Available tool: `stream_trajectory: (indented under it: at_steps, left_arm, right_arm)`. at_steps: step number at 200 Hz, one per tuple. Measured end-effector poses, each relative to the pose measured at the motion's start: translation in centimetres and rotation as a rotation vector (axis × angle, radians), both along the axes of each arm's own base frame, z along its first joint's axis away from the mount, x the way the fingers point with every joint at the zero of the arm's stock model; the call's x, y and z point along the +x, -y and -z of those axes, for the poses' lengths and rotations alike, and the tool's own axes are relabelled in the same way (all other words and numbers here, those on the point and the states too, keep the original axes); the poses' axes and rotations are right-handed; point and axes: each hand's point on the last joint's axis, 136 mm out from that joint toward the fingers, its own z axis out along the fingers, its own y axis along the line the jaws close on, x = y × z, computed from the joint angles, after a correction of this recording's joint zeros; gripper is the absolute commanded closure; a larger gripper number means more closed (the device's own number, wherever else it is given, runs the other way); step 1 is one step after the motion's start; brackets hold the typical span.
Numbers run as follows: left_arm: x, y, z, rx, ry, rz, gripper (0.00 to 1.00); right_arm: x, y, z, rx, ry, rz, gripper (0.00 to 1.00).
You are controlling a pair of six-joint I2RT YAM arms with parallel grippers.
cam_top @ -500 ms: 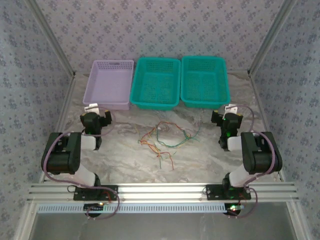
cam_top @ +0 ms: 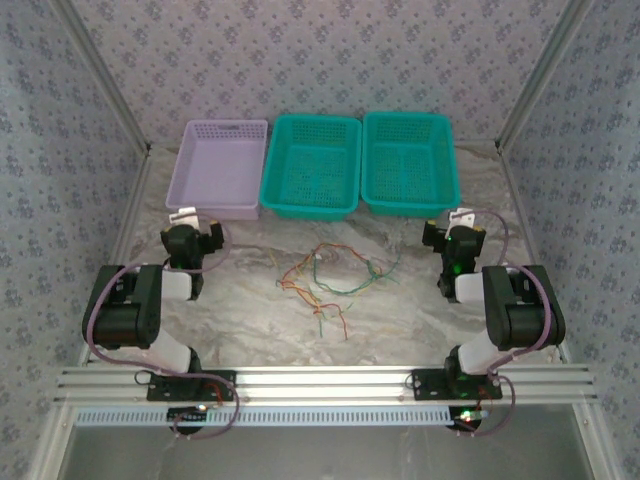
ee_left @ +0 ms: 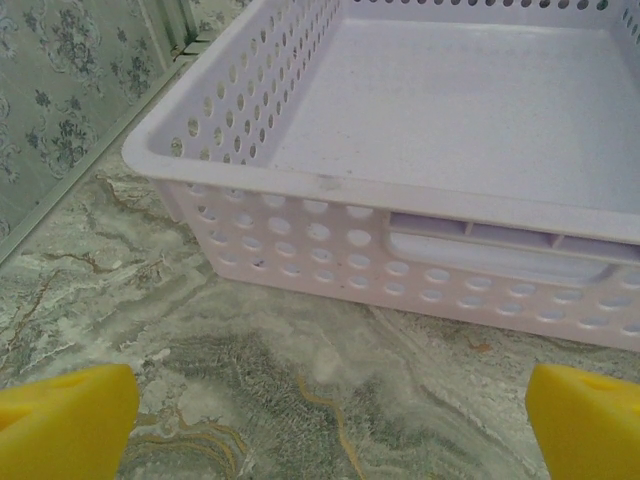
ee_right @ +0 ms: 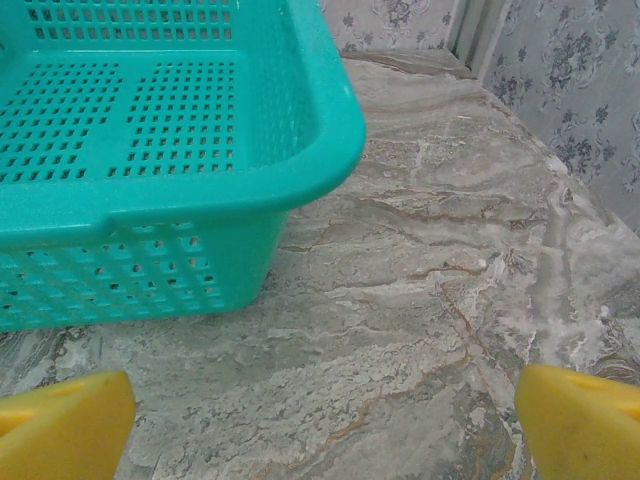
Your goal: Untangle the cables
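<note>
One tangle of cables [cam_top: 330, 275] on counter [cam_top: 250, 320], long axis left-right; one lilac basket [cam_top: 215, 212], two teal baskets [cam_top: 310, 120]; left pincer [ee_left: 330, 420], right pincer [ee_right: 325, 420] released wide.

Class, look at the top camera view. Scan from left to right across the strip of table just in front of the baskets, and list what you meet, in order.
left gripper → cables, a loose tangle of orange, red and green → right gripper

Wide-spread yellow fingers [ee_left: 65, 420] face a lavender basket [ee_left: 300, 240].
</note>
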Motion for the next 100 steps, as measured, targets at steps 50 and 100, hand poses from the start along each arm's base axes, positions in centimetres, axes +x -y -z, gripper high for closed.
stream_trajectory:
  at_steps: [50,100]
  left_arm:
    - [-0.1,0.0,0.1,0.0,-0.005,0.0,0.0]
    - [-0.9,0.4,-3.4,0.006,0.001,0.025,0.0]
  right_arm:
    - [0.0,-0.2,0.0,0.004,-0.001,-0.01,0.0]
    - [-0.7,-0.7,-1.4,-0.018,-0.041,-0.012,0.0]
